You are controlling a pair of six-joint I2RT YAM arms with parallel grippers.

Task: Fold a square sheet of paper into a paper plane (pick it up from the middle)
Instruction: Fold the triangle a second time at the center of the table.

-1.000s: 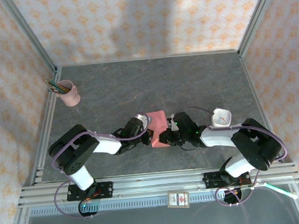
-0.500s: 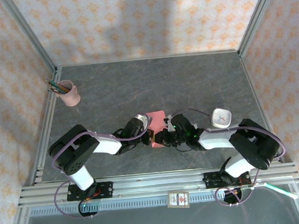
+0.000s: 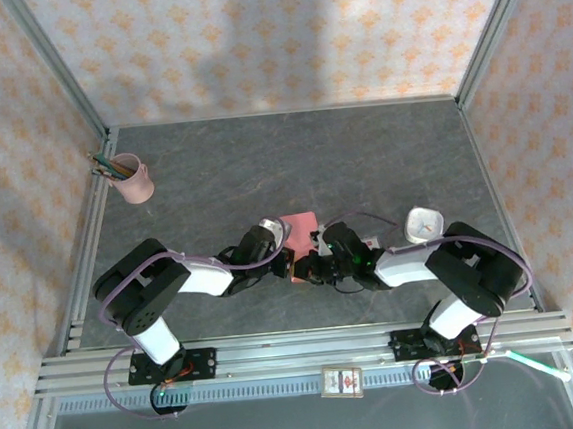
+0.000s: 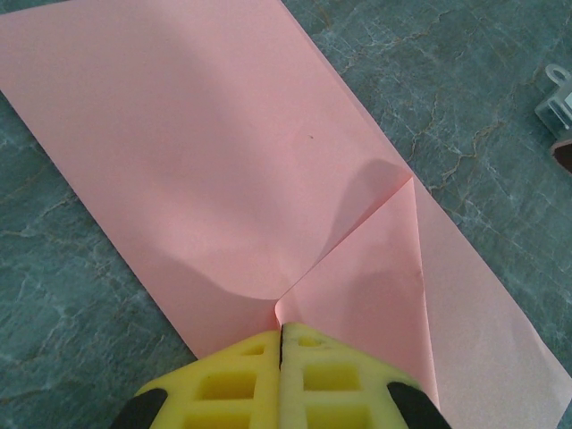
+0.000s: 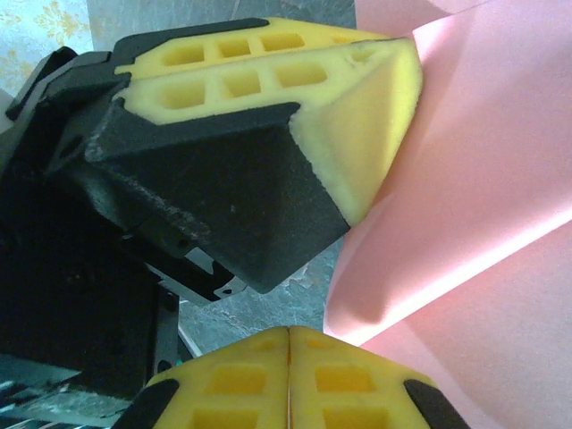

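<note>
Well, my left gripper (image 4: 281,344) is clenched tight on the left side of the square sheet of paper (image 4: 223,161), right where two creases meet at my fingertips. From that wrist the salmon-pink sheet reads as one long band. Its long axis runs from upper left to lower right, and a triangular flap is folded over beside my pads.

From above, the sheet lies on the grey table (image 3: 213,181) between my two wrists, with its long axis running roughly far to near.

My right gripper (image 5: 288,357) has its pads pressed flat together. A curled edge of the sheet sits just beside them, and I cannot tell whether any paper is caught in between. My left fingers (image 5: 268,71) hang just above in that view, touching the paper.

Counting: one sheet, two grippers, one pink pencil cup (image 3: 134,180) at the far left, and one small white box (image 3: 425,224) by my right arm.
</note>
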